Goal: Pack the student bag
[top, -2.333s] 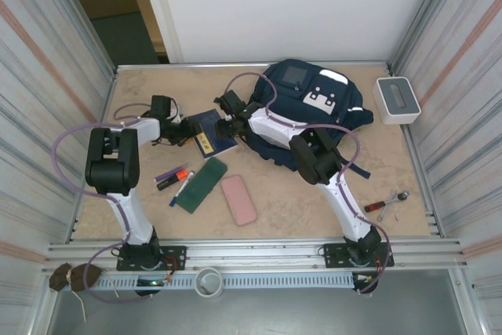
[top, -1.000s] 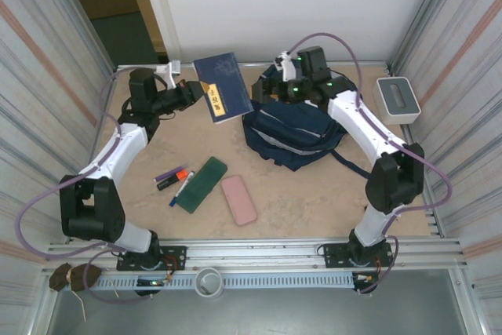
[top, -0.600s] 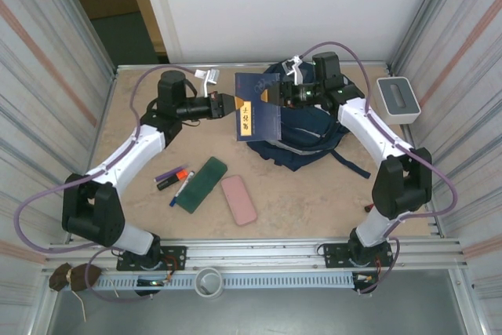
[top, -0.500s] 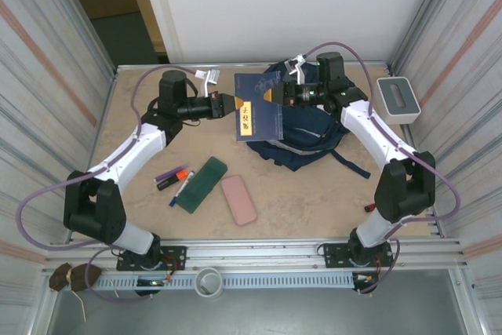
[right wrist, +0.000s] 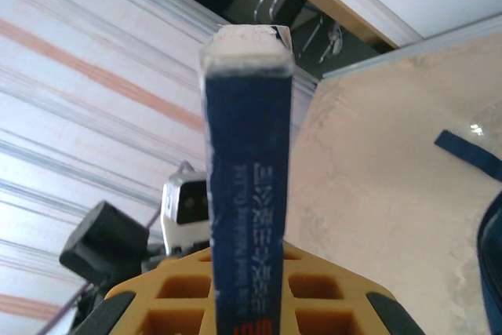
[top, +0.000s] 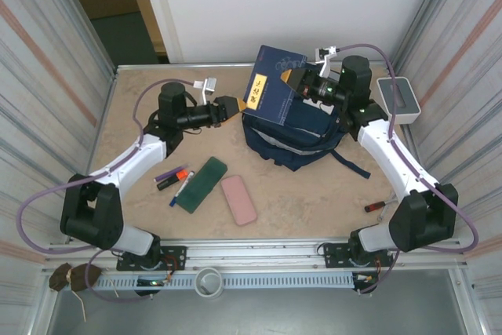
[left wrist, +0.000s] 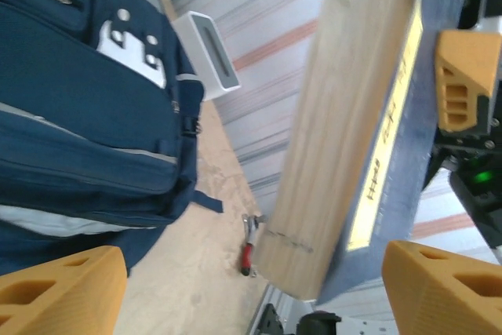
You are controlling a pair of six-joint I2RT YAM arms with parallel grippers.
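The student bag (top: 302, 135), slumped far-centre on the tabletop (top: 314, 194), looks soft and floppy, probably best gripped at its opening's hem, while the right jaws clamp a navy book (top: 271, 92) above it and the left jaws gape empty nearby.

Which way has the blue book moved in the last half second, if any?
Yes. The blue book has shifted right toward the white box and far wall, now over the student bag, held by the right tool.

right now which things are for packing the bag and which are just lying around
In the job: student bag, blue book in the right gripper; likely next: green case, pink case, markers.
Lying about: white-grey box, red-handled tool.
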